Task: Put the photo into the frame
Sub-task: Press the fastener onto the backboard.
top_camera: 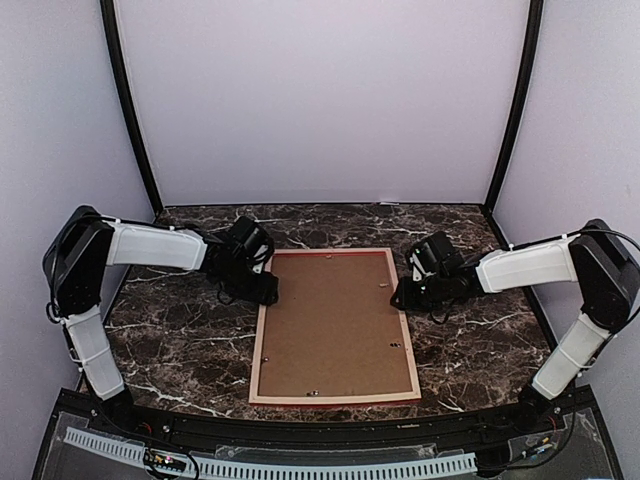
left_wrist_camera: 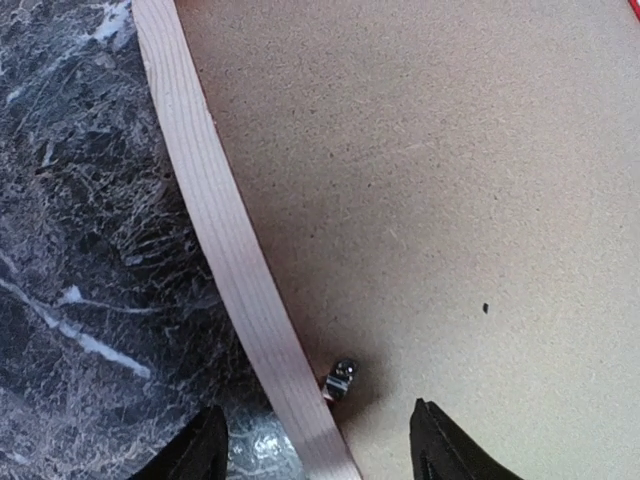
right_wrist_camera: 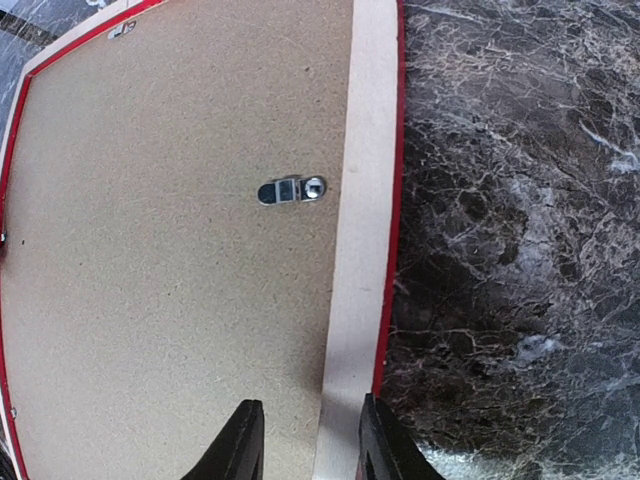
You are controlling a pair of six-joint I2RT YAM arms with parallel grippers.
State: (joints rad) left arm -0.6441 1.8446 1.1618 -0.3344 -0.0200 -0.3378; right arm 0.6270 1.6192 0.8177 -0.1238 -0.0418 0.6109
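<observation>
Table [top_camera: 180, 330]: dark marble-patterned top, filling the lower half of the top view, with both arms reaching in from the sides.
Frame [top_camera: 334, 325]: lies face down at centre of the top view, pale wood back rails up, a thin red edge showing along its top and right sides.
Backing board [top_camera: 330, 320]: brown fibreboard seated inside the frame's back and covering the whole opening.
Photo: not visible in any view; presumably under the backing board, though I cannot tell.
Left gripper [left_wrist_camera: 318, 452]: at the frame's upper-left edge; fingers parted, straddling the wood rail and holding nothing.
Right gripper [right_wrist_camera: 305, 445]: at the frame's upper-right edge; its fingers stand narrowly apart astride the rail's inner part at the bottom of the wrist view; whether they pinch it or merely bracket it I cannot tell.
Turn clip, right [right_wrist_camera: 292, 190]: small metal tab lying across the board near the right rail, seemingly turned in.
Turn clip, left [left_wrist_camera: 341, 376]: small metal tab at the rail's inner edge, just above the left gripper's fingers.
Step in hand: probably securing the backing by working the retaining clips.
Next move: likely calls for a fingertip on the left clip, to swing it over the board without shifting the frame.
</observation>
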